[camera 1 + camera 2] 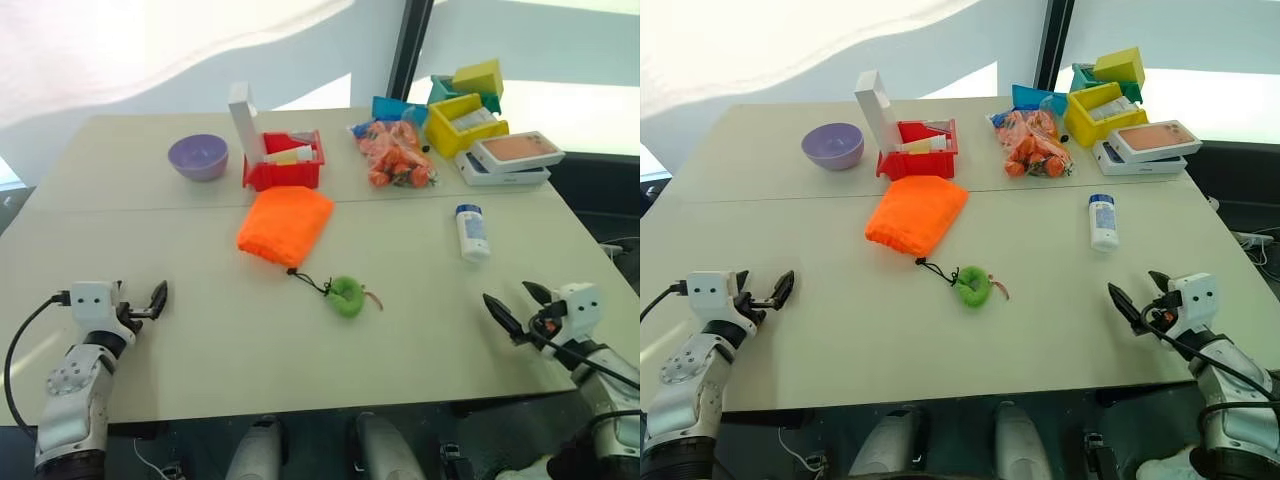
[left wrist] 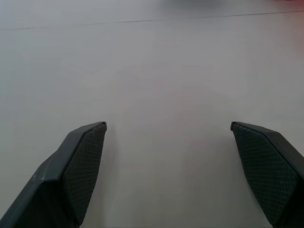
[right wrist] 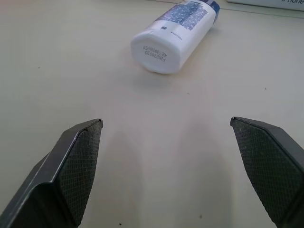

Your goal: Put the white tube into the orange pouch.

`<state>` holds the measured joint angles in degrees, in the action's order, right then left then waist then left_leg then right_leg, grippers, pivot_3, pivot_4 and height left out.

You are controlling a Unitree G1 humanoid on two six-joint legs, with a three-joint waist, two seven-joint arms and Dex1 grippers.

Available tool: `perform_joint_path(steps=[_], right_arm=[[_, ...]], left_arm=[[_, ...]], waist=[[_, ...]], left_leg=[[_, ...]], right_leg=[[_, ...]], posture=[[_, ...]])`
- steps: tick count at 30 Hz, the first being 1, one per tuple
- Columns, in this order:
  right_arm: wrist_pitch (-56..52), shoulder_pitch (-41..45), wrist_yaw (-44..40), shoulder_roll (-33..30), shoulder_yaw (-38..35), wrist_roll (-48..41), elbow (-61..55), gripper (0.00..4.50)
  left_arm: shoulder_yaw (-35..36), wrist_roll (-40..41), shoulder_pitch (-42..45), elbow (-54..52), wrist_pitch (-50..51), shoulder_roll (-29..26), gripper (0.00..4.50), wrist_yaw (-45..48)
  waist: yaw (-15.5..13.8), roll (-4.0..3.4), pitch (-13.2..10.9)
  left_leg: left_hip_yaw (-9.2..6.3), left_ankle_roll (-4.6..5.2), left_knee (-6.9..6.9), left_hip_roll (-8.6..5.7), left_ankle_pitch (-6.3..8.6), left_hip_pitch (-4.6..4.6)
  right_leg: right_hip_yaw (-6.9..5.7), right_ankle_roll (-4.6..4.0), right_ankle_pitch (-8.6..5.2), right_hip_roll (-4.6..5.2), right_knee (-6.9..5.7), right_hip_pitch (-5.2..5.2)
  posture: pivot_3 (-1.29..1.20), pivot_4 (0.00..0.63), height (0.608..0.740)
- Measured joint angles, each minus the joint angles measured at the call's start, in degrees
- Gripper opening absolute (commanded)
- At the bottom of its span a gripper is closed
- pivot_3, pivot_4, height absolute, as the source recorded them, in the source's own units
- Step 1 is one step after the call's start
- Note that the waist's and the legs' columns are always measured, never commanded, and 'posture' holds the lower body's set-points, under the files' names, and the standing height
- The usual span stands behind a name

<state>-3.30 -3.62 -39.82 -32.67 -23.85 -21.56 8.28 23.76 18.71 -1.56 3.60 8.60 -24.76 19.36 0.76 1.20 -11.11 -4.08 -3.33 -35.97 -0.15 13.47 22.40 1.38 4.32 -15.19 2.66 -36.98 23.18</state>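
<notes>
Orange fabric marks the goal: from the head camera the orange pouch (image 1: 285, 224) lies mid-table, its black cord trailing to a green fuzzy ball (image 1: 347, 297), and its mouth looks gathered, though I cannot be sure from here. Well apart, toward the right side, the white tube (image 1: 471, 232) lies flat on the table (image 1: 200, 330), blue cap pointing away. Both arms rest near the front edge, the left gripper (image 1: 152, 301) and the right gripper (image 1: 518, 307) spread wide and empty. Through the left wrist camera, the fingers (image 2: 80, 166) frame bare tabletop. Through the right wrist camera, the tube lies ahead, beyond the open fingers (image 3: 76, 164), untouched. Nothing is done yet: grasping, carrying and inserting all remain.
</notes>
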Motion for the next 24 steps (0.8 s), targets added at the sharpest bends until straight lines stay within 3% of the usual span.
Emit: perform_joint_path(steps=[7, 14, 20, 24], right_arm=[[0.0, 0.1, -0.3, 0.0, 1.0, 0.0, -0.4, 4.47], [-4.3, 1.2, -1.1, 0.7, 5.8, -1.7, -9.0, 4.47], [-8.1, 2.4, -1.1, 1.4, 11.3, -2.6, -19.0, 4.47], [-7.8, 2.3, -2.0, 1.3, 19.6, 1.3, -25.6, 4.47]], left_arm=[[0.0, 0.7, 0.2, -0.3, 1.2, 0.0, 4.50, 0.3], [-3.9, 2.0, 2.2, -6.4, 1.5, 0.1, 4.50, 4.5], [-13.0, -8.3, 6.3, -6.6, -5.7, -4.3, 4.50, 7.0], [-19.3, -17.2, 11.0, -2.8, -13.4, -7.8, 4.50, 8.2]], waist=[[0.0, 0.00, 0.0], [-0.1, 0.00, 0.0], [-0.1, 0.00, 0.0], [-0.1, -0.01, 0.0]], left_leg=[[0.00, 0.00, -0.01, -0.01, 0.00, 0.00], [-0.02, 0.00, -0.06, 0.00, 0.00, 0.02], [-0.02, 0.00, 0.01, -0.04, 0.00, 0.03], [-0.03, 0.00, 0.04, -0.06, 0.00, 0.03]], right_leg=[[0.00, 0.00, 0.00, 0.00, -0.01, -0.01], [0.00, 0.00, 0.01, 0.00, -0.02, -0.01], [0.00, 0.03, 0.00, -0.04, -0.01, 0.01], [-0.01, 0.02, -0.01, -0.06, -0.01, 0.04]], posture=[[0.00, 0.150, 0.740], [0.00, 0.150, 0.740], [0.00, 0.150, 0.740], [0.00, 0.150, 0.740]])
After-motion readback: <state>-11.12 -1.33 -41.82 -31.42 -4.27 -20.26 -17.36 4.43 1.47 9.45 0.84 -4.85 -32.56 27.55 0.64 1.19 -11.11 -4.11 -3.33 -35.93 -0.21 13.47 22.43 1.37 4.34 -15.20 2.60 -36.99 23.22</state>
